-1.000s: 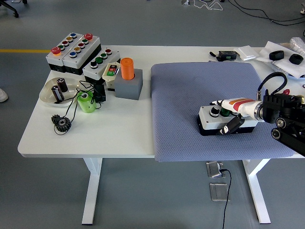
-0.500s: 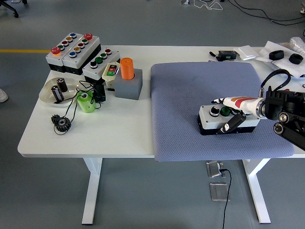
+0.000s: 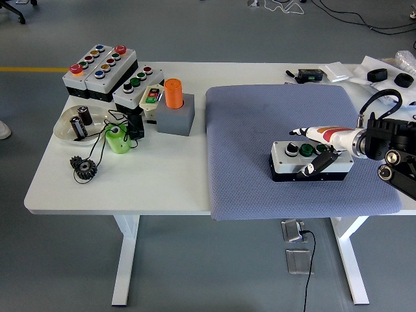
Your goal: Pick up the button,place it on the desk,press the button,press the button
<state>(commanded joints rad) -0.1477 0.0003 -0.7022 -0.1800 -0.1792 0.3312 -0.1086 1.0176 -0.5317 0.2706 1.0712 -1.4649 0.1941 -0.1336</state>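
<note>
**Right hand at the button box on the grey mat**

The button box, white-topped with a black base and 3 visible controls, rests on the grey mat covering the right part of the white surface. The right hand arrives from the right; its fingers are extended and loose, 1 lying across the box's near side, others above its top, grasping nothing

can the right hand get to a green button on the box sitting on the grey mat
Probably yes. The right hand already lies over the button box on the grey mat, beside a green button, with nothing between them.
</note>
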